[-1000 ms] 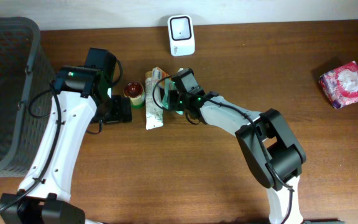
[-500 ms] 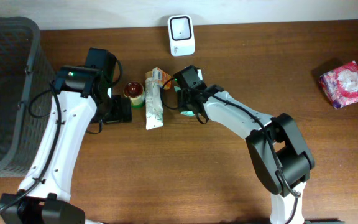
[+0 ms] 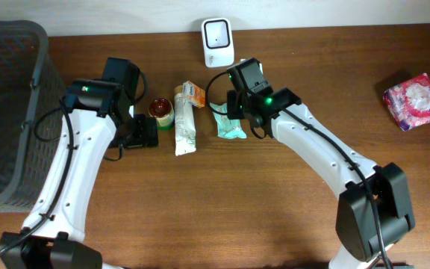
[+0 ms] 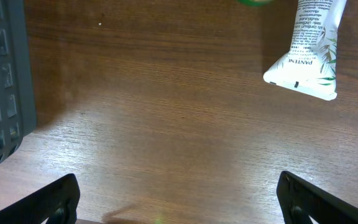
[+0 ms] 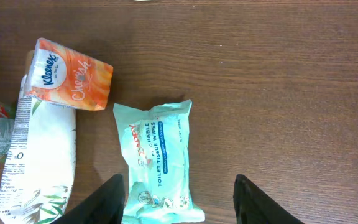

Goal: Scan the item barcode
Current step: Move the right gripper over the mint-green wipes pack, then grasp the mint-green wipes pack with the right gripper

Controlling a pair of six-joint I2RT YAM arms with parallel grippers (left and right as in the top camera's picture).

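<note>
Beneath the released right tool, the wipes pack is legible only from the wrist.

Dark basket, pink packet

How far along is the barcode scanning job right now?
Nothing looks scanned yet: the teal plastic wipes pack lies flat on the wooden table, apart from the white box-shaped scanner. In hand: the right gripper hovers open over that pack; the left gripper is open, empty. Left: grasp, lift, show barcode to scanner.
</note>
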